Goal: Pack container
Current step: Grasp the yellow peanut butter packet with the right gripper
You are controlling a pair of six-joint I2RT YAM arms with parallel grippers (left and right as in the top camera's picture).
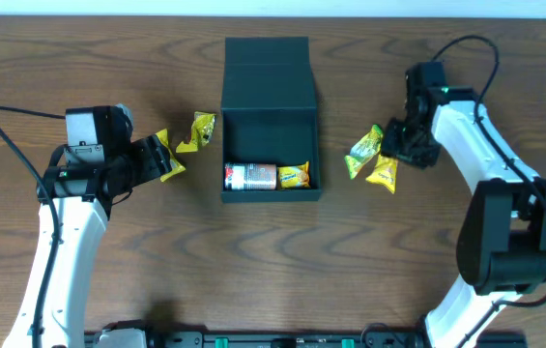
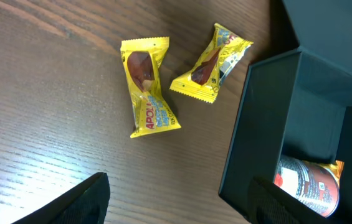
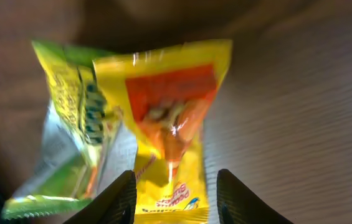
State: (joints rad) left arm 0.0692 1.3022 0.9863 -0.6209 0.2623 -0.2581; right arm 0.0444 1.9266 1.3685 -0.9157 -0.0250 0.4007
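While left gripper (image 2: 176, 199) stands part open and right gripper (image 3: 174, 186) closes, yellow packet (image 2: 147, 87) reads "APOL"

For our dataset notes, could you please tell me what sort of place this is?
Probably a robotics lab or test bench rather than a home: two white robot arms at a brown wood-grain table, with a dark teal square box and yellow snack packets laid out.

One container (image 1: 266, 77), one red can (image 1: 251, 176), four yellow packets (image 1: 168, 159) (image 1: 201, 130) (image 1: 294, 175) (image 1: 384, 175), one green packet (image 1: 362, 148)
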